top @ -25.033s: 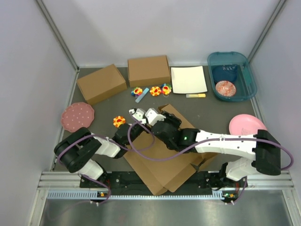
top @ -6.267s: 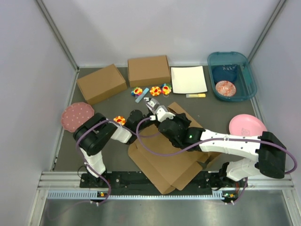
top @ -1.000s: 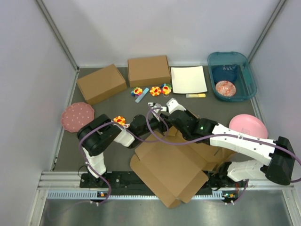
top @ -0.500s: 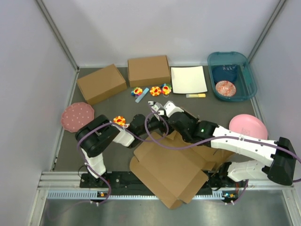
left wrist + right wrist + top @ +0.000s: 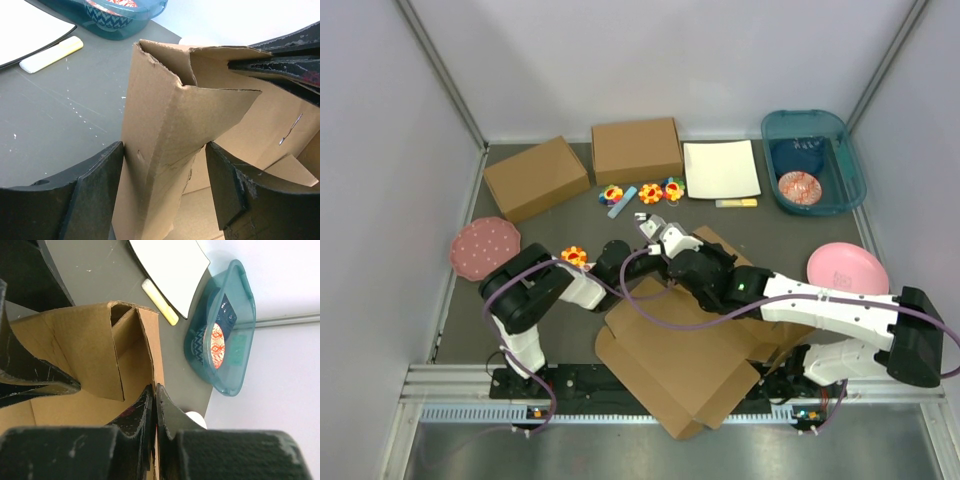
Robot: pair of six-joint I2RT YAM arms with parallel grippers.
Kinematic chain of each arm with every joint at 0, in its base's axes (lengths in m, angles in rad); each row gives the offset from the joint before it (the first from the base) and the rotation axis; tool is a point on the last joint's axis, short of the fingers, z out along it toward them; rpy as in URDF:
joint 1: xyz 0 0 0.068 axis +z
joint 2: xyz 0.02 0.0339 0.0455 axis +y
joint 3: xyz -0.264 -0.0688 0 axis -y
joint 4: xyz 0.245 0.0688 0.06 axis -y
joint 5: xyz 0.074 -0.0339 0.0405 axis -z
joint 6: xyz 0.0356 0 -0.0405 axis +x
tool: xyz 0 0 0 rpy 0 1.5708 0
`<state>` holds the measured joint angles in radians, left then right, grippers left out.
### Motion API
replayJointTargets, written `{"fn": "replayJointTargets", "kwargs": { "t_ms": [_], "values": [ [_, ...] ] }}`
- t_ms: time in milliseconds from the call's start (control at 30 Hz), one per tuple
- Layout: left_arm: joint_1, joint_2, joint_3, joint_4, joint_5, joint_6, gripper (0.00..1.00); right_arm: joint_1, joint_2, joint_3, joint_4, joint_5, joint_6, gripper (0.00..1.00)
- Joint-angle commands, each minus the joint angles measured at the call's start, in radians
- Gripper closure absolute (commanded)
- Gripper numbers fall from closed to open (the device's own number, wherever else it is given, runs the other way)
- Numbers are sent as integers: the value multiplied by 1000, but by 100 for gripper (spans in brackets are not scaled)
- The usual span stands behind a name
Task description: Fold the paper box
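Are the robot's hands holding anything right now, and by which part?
The right hand is shut on the box, pinching the edge of a raised side wall. The left hand grips a folded corner flap between its part-open fingers.

Top camera high, looking down on table (image 5: pixel 550 225); wrist cameras close, both sharing paper box (image 5: pixel 160 130) fold.
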<state>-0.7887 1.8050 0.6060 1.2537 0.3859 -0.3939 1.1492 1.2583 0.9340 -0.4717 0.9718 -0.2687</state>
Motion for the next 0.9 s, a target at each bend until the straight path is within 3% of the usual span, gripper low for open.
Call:
{"fn": "replayJointTargets", "kwargs": {
  "t_ms": [0, 400, 600, 867],
  "values": [
    [3, -64, 0, 415, 5, -11, 28, 26, -40, 28, 53, -77, 42, 100],
    [35, -142, -58, 417, 74, -86, 10, 26, -54, 32, 18, -62, 43, 100],
    [57, -150, -71, 415, 79, -105, 11, 24, -56, 11, 16, -73, 62, 100],
    [74, -119, -87, 417, 117, -99, 22, 26, -40, -20, 15, -84, 88, 100]
  ]
}}
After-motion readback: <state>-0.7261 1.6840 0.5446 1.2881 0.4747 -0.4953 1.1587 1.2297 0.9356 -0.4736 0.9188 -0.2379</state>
